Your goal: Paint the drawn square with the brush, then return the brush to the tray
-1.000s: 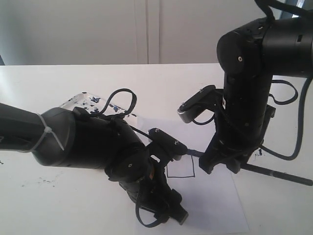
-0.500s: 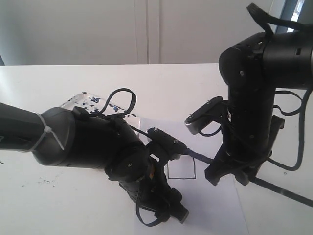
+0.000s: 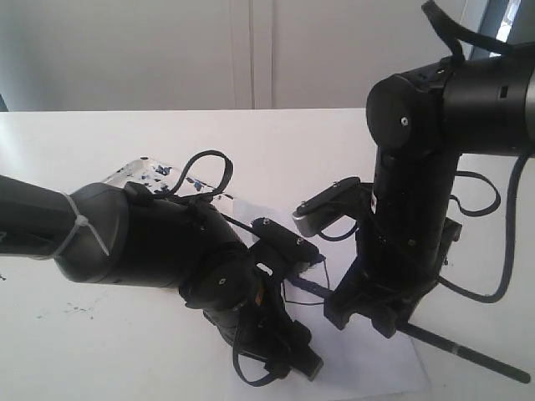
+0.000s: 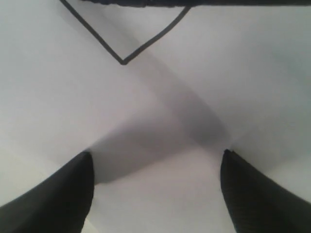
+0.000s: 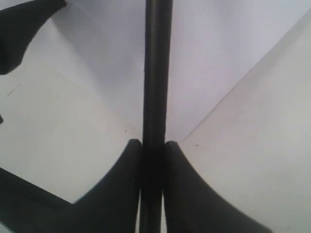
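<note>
My right gripper (image 5: 153, 145) is shut on the brush (image 5: 156, 73), a long black stick. In the exterior view the brush's handle (image 3: 468, 355) trails down to the right, and its dark tip end reaches left to the drawn square (image 3: 294, 292). The two arms cover most of that square. In the left wrist view one black-outlined corner of the square (image 4: 121, 60) shows on white paper. My left gripper (image 4: 155, 155) stands open, low over the paper, with nothing between its fingers. The tray (image 3: 138, 175), splattered with blue, peeks out behind the left arm.
The white paper sheet (image 3: 368, 359) lies under both grippers near the table's front edge. Small dark specks (image 3: 79, 311) dot the white table at the left. The left arm's bulky body (image 3: 150, 242) stands between the tray and the paper.
My right arm has swung left and lower with the brush, bringing its tip end over the square and covering more of it. The left arm has not moved.
</note>
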`<action>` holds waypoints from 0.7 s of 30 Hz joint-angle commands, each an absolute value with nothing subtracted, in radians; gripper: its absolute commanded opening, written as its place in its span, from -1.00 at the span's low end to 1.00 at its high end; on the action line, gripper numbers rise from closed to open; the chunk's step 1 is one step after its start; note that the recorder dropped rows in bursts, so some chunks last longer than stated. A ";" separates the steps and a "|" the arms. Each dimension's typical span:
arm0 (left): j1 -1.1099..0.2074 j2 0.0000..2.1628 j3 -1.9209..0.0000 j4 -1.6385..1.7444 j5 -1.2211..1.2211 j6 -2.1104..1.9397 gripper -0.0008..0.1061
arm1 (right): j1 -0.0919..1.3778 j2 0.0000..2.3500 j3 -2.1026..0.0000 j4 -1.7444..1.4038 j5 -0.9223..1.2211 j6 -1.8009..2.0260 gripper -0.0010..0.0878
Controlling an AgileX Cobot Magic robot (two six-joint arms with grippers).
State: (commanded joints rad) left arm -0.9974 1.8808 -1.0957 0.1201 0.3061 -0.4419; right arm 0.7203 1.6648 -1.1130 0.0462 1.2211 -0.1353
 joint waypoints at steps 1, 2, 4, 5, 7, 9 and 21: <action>-0.997 1.881 -1.096 0.120 0.308 -0.442 0.42 | 0.720 1.665 -1.113 0.040 1.221 -0.135 -0.98; -0.997 1.881 -1.096 0.120 0.310 -0.442 0.42 | 0.720 1.665 -1.113 0.032 1.221 -0.135 -0.98; -0.997 1.881 -1.096 0.120 0.310 -0.442 0.42 | 0.720 1.665 -1.113 0.007 1.221 -0.128 -0.98; -0.997 1.881 -1.096 0.120 0.310 -0.442 0.42 | 0.720 1.665 -1.113 -0.018 1.221 -0.121 -0.98; -0.997 1.881 -1.096 0.120 0.310 -0.442 0.42 | 0.720 1.665 -1.113 -0.063 1.221 -0.094 -0.98; -0.997 1.881 -1.096 0.120 0.310 -0.442 0.42 | 0.720 1.665 -1.113 -0.120 1.221 -0.064 -0.98; -0.997 1.881 -1.096 0.120 0.310 -0.442 0.42 | 0.720 1.665 -1.113 -0.213 1.221 -0.022 -0.98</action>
State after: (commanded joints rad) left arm -0.9974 1.8808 -1.0957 0.1201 0.3098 -0.4419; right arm 0.7203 1.6648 -1.1130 -0.2130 1.2211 -0.0219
